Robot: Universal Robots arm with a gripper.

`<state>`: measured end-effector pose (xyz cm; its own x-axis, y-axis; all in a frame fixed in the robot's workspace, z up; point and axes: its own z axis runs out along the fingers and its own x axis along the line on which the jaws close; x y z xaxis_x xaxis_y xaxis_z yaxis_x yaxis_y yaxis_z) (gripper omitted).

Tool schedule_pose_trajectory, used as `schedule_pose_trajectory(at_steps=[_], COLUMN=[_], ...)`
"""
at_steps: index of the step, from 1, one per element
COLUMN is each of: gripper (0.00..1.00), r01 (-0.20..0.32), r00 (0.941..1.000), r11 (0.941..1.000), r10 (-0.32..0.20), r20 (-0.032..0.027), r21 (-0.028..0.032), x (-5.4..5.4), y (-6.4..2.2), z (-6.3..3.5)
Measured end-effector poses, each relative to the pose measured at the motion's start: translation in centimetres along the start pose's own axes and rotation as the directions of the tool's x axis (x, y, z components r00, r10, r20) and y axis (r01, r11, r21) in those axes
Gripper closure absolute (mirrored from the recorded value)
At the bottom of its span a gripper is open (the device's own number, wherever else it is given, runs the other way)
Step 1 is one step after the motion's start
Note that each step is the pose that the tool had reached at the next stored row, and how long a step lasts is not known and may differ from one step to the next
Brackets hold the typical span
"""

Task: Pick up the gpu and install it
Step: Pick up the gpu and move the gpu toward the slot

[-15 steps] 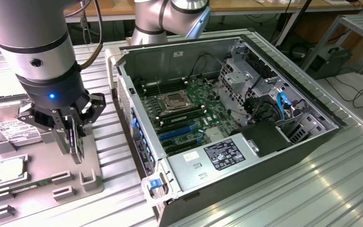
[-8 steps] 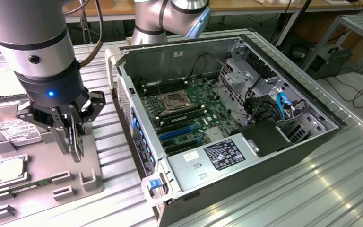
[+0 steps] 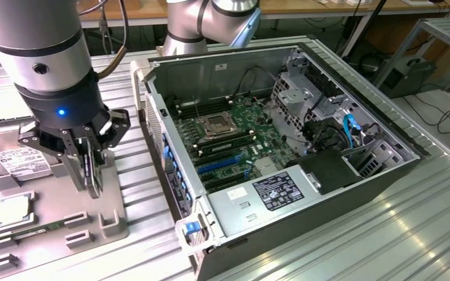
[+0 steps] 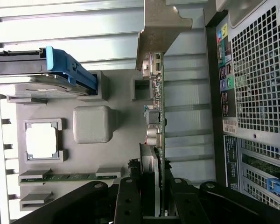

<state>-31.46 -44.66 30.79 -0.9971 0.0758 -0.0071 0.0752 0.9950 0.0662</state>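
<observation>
Closest to the lens in the exterior view, the arm [image 3: 45,64] reaches down at that view's left. At its end the gripper [image 3: 86,167] is closed on the gpu [image 3: 92,188], which it holds edge-on as a dark narrow slab hanging over a grey tray [image 3: 109,202].

On the tray, farthest to the exterior view's left, lies a hard drive [image 3: 23,161] with a white label. A square processor chip [image 3: 12,212] sits nearer the camera, and a slim green memory stick [image 3: 33,230] is nearer again. Whether the card's lower edge touches the tray cannot be told from here.

In the wrist view the gripper [image 4: 154,205] has its black fingers [image 4: 128,200] pressed on both faces of the gpu [image 4: 159,107]. The card's silver end bracket [image 4: 159,32] is at the end away from the fingers. The tray's moulded pockets lie behind it.

Right of the tray in the exterior view, an open computer case [image 3: 209,64] lies on its side on the ribbed metal desk [image 3: 381,234]. Inside it is a green circuit board [image 3: 241,126] with blue slots [image 3: 218,165] toward the near end. A silver power supply [image 3: 276,190] with a dark label sits at the near corner. A blue cable [image 3: 353,132] runs among the drive bays on the exterior view's right. The gpu is well apart from the blue slots, outside the case.
</observation>
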Motion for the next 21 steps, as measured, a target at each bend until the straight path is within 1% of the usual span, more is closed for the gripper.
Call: schedule_pose_trajectory(at_steps=[9, 21], gripper=[0.72, 0.72], r01=[0.000, 0.000], r00=[1.0000, 1.0000], r11=[1.0000, 1.0000], r10=[0.000, 0.000], r20=[-0.0002, -0.0004], r21=[-0.0045, -0.0061], x=[0.0, 0.0], y=[0.03, 0.09], z=[-0.62, -1.45])
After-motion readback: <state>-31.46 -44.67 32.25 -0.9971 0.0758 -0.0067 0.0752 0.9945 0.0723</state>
